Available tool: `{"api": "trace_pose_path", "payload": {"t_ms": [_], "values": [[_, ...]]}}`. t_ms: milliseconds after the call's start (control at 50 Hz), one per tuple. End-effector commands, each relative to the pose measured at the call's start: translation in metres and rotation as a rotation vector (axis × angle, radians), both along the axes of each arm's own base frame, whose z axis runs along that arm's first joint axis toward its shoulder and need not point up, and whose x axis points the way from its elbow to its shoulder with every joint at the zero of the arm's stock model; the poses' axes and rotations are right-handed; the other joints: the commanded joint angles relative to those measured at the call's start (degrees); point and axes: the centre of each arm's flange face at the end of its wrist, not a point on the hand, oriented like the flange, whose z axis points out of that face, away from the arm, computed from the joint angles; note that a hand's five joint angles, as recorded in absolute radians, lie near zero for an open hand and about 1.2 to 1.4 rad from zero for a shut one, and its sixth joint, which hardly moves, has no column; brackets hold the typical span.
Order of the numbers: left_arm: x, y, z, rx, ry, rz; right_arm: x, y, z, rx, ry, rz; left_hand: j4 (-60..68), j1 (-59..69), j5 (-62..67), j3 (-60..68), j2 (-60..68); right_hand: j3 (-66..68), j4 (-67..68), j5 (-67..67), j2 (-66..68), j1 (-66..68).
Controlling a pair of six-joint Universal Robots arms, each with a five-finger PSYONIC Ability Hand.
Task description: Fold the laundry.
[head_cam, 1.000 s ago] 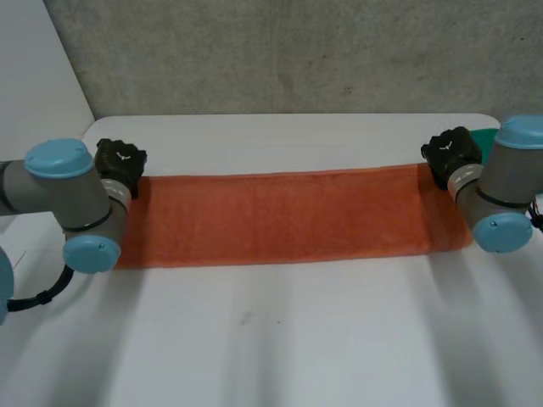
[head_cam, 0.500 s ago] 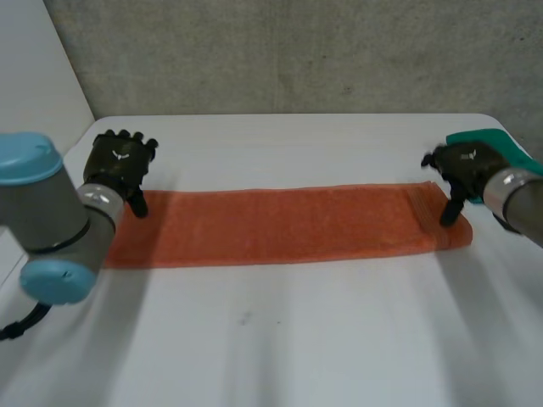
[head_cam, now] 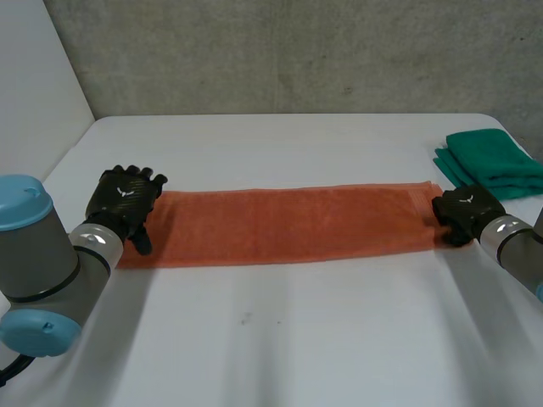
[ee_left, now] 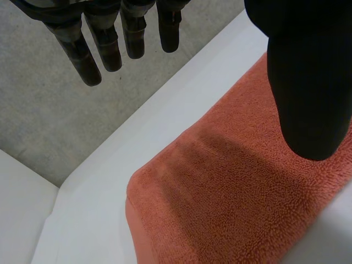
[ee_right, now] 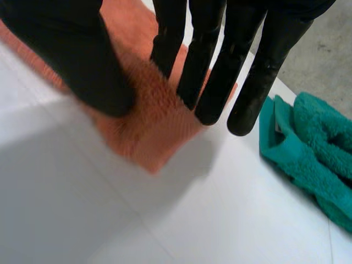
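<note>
The long orange terry towel [head_cam: 288, 225] is laid flat as a narrow strip across the white bench [head_cam: 280, 339], its lengthwise fold apparently finished. Since a second ago its far long edge has been left and both arms have been drawn back toward the near side. The left hand [head_cam: 125, 197] is now held over the strip's left end, fingers straight and spread, nothing pinched. The right hand [head_cam: 462, 210] is set at the right end, straight fingers and thumb pinching the cloth. A folded green towel [head_cam: 490, 161] is uncovered just beyond it. A pull of the towel to the right is judged to come next.
</note>
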Motion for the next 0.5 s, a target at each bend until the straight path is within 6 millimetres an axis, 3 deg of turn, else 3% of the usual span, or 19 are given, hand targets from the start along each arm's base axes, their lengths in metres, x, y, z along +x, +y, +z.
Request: {"api": "trace_pose_path", "payload": {"t_ms": [20, 120, 280, 340, 420, 440, 480, 500], "values": [[-0.001, 0.001, 0.001, -0.001, 0.001, -0.003, -0.029, -0.009, 0.005, -0.024, 0.060, -0.115, -1.0, -0.3, -2.2, -1.5, -1.1, 25.3, 25.2, 27.0, 25.0, 32.7], [0.000, 0.002, 0.004, -0.009, 0.002, 0.000, -0.059, -0.011, 0.034, -0.088, 0.100, -0.191, -1.0, -0.3, -2.2, -1.5, -1.1, 25.3, 25.2, 27.0, 25.0, 32.7], [0.002, 0.009, 0.007, -0.010, 0.003, -0.003, -0.123, -0.021, 0.046, -0.149, 0.330, -0.286, -1.2, -0.4, -2.4, -1.7, -1.3, 25.3, 25.2, 27.0, 25.0, 32.7], [0.002, 0.012, 0.008, -0.012, 0.004, -0.005, -0.131, -0.023, 0.051, -0.169, 0.404, -0.293, -1.3, -0.6, -2.6, -1.8, -1.4, 25.3, 25.2, 27.0, 25.0, 32.7], [0.003, 0.013, 0.010, -0.015, 0.005, -0.003, -0.095, -0.020, 0.066, -0.231, 0.405, -0.219, -1.2, -0.4, -2.4, -1.7, -1.3, 25.3, 25.2, 27.0, 25.0, 32.7], [0.003, 0.013, 0.011, -0.016, 0.005, -0.003, -0.069, -0.016, 0.075, -0.274, 0.379, -0.164, -1.3, -0.6, -2.6, -1.8, -1.4, 25.3, 25.2, 27.0, 25.0, 32.7], [0.003, 0.014, 0.013, -0.023, 0.008, -0.001, -0.042, -0.010, 0.083, -0.308, 0.349, -0.109, -1.3, -0.6, -2.6, -1.8, -1.4, 25.3, 25.2, 27.0, 25.0, 32.7], [0.003, 0.014, 0.014, -0.025, 0.007, -0.002, -0.016, -0.002, 0.089, -0.335, 0.322, -0.050, -1.3, -0.6, -2.6, -1.8, -1.4, 25.3, 25.2, 27.0, 25.0, 32.7]]}}
